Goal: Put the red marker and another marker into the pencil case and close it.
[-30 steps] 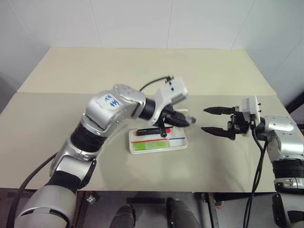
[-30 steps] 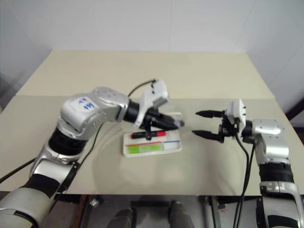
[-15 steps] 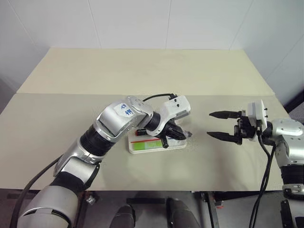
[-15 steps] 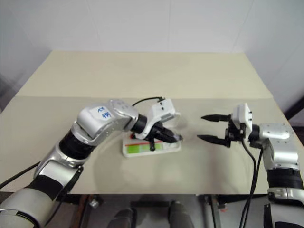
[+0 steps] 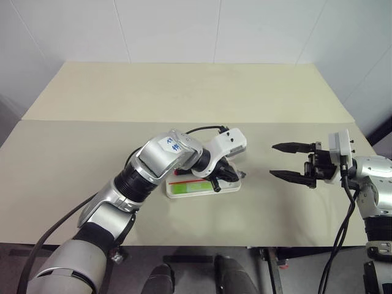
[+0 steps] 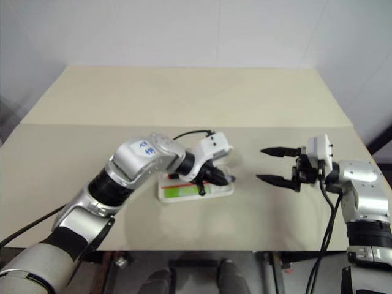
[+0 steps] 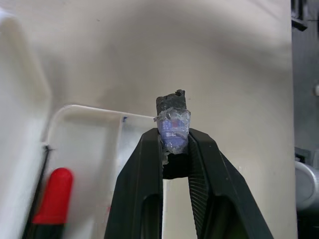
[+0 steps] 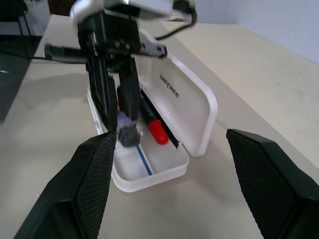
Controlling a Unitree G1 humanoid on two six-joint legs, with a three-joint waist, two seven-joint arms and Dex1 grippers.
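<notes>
Right wrist view: white pencil case (image 8: 192, 107) open.

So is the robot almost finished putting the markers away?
Nearly. The red-capped marker already lies in the open pencil case. The left gripper is over the case's end, shut on a small dark grey stub. The right gripper waits open beside the case, apart from it. Closing the lid, which stands upright, is left to do.
</notes>
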